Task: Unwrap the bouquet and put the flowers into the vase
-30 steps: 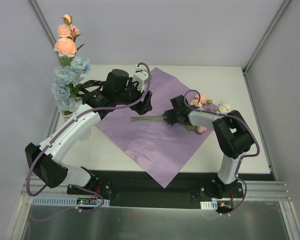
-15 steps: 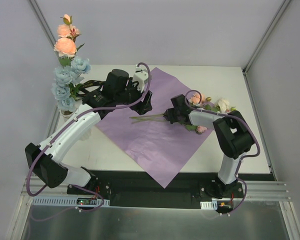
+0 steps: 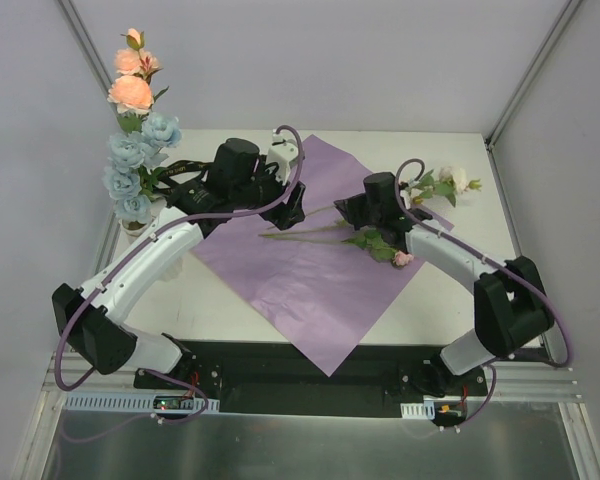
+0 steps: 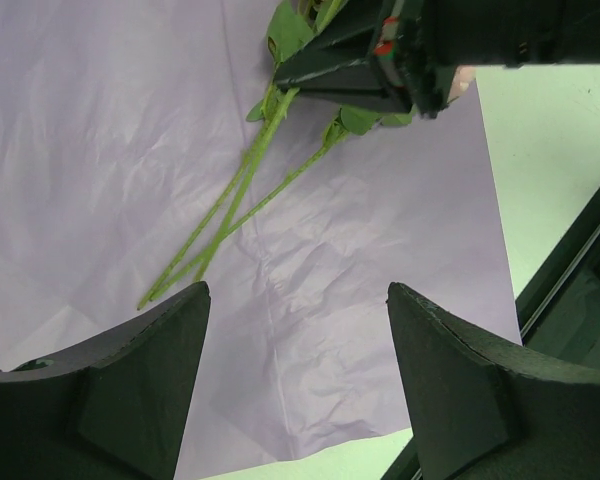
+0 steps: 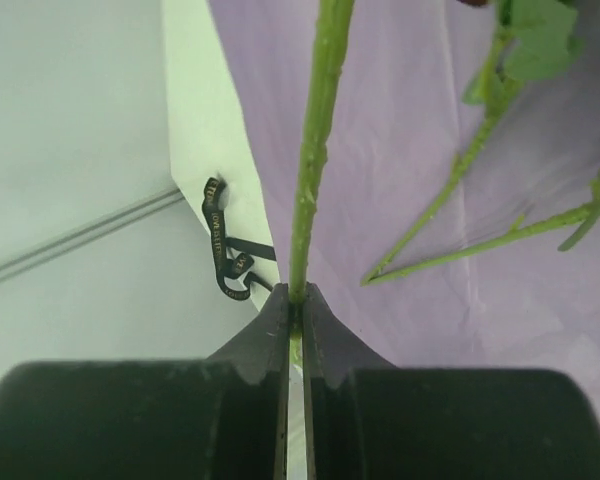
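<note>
held flower: right end effector clenched on one green stem, above the purple paper
handling: light, thin, springy stalk, probably plastic; top-heavy, likely to pivot in the pinch; best taken mid-stalk, below the leaves
left end effector: released, empty, hovering over the paper
loose stems: flat on the crinkled, soft paper
vase: far-left desk edge, peach and blue blooms standing in it

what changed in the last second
The right fingers closed on a flower stem and that arm lifted it off the paper; the cream rose moved toward the far right. The open left fingers, purple paper and standing flowers stayed put.
</note>
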You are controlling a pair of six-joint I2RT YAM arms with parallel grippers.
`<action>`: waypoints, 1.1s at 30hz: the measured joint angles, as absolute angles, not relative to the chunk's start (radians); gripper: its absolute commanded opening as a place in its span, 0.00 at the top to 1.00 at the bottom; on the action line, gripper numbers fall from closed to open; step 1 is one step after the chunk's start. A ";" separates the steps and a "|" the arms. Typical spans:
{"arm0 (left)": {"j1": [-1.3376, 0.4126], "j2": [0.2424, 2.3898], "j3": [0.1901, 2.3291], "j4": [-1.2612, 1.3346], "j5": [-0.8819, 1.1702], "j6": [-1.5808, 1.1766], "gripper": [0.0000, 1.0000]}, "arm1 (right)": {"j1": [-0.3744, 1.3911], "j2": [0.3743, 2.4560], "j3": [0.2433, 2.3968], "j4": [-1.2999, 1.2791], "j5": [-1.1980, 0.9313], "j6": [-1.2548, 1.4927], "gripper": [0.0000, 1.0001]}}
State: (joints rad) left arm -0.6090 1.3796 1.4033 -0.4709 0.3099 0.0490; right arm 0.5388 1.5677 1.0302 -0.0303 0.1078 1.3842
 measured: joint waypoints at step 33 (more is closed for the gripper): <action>-0.485 1.420 1.192 0.070 0.995 -0.482 0.51 | 0.682 1.253 0.934 0.018 -0.651 -0.161 0.99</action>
State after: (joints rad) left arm -0.4847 1.4200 1.1923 0.0700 0.9955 -0.4816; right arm 0.6819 1.2526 0.9340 0.0181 -0.6510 -0.1612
